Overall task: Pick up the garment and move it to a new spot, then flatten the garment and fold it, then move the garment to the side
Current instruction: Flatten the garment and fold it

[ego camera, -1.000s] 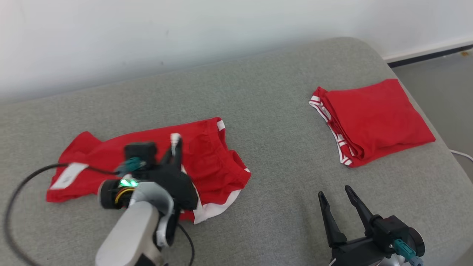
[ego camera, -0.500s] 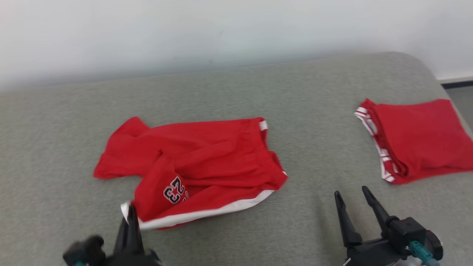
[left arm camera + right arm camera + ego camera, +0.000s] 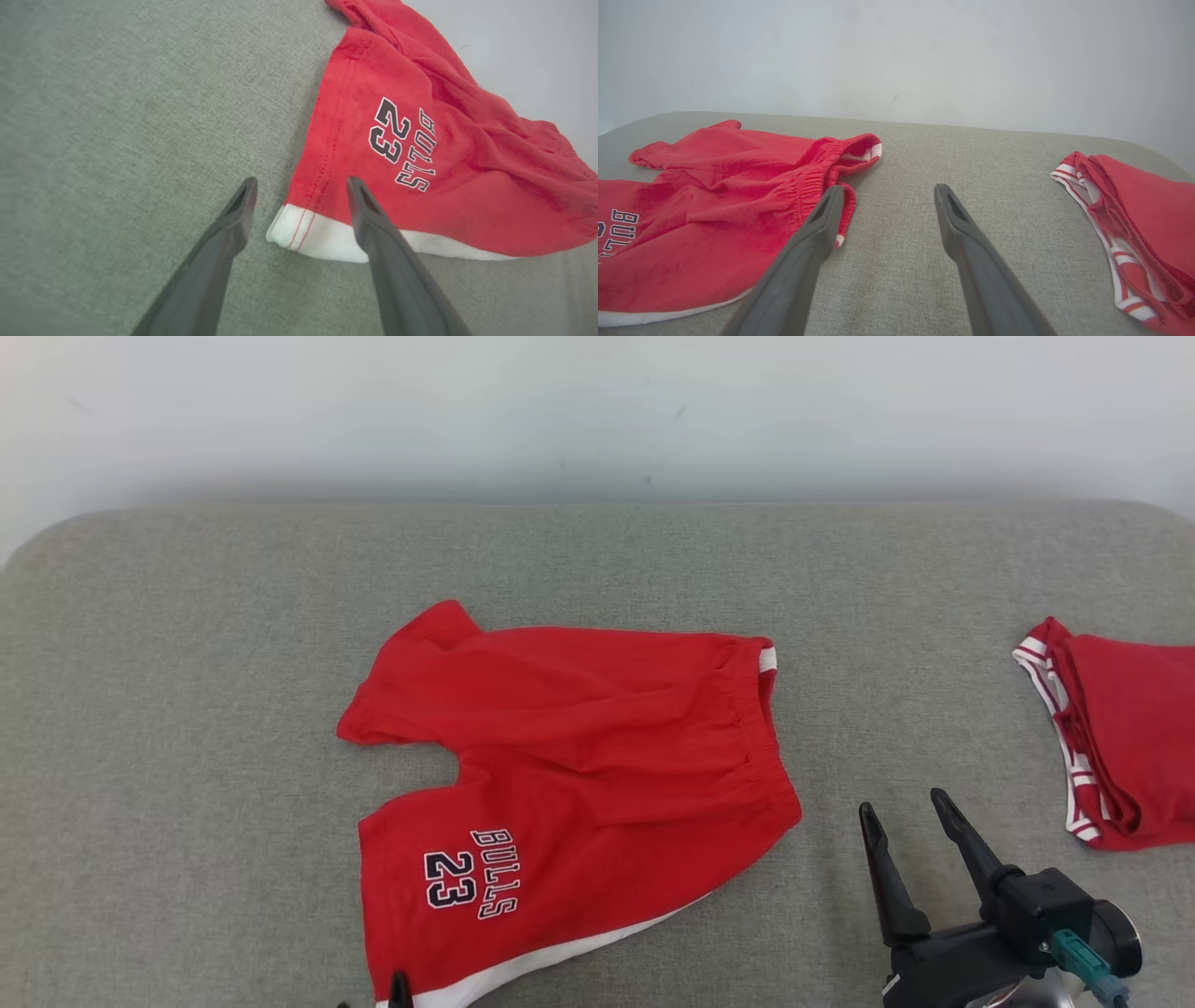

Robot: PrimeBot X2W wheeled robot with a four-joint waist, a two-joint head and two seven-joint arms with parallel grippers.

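Seeing shorts (image 3: pixel 579 775) laid out mid-frame in head view, waistband toward the right, legs toward the left, "BULLS 23" print face up on the lower leg. Mostly flat; upper leg rumpled and narrowed at its hem, a few creases near the waistband. Reads as the flatten step, fold not started.

Left jaws: wide open, gripping nothing. In left wrist view, moving, with fingers (image 3: pixel 224 233) either side of the white hem corner, lower middle of frame; can't tell whether touching cloth. Fits a corner tug to square up that leg. Spotting one fingertip (image 3: pixel 400 989) at the bottom edge of head view, right at the hem.

Right jaws: wide open too, empty. Hovering lower right in head view, fingers (image 3: pixel 889 887) over bare cushion just off the waistband, between shorts and a folded red garment (image 3: pixel 1130 737) at the right edge. Likely staged to take the waistband side for the fold. Well apart from shorts, that folded one; probably the side stack.

Surface: grey woven cushion (image 3: pixel 187 728), rounded corners, soft, so expect cloth to drag rather than slide. Behind it, plain pale wall (image 3: pixel 597 411) across the top of frame.
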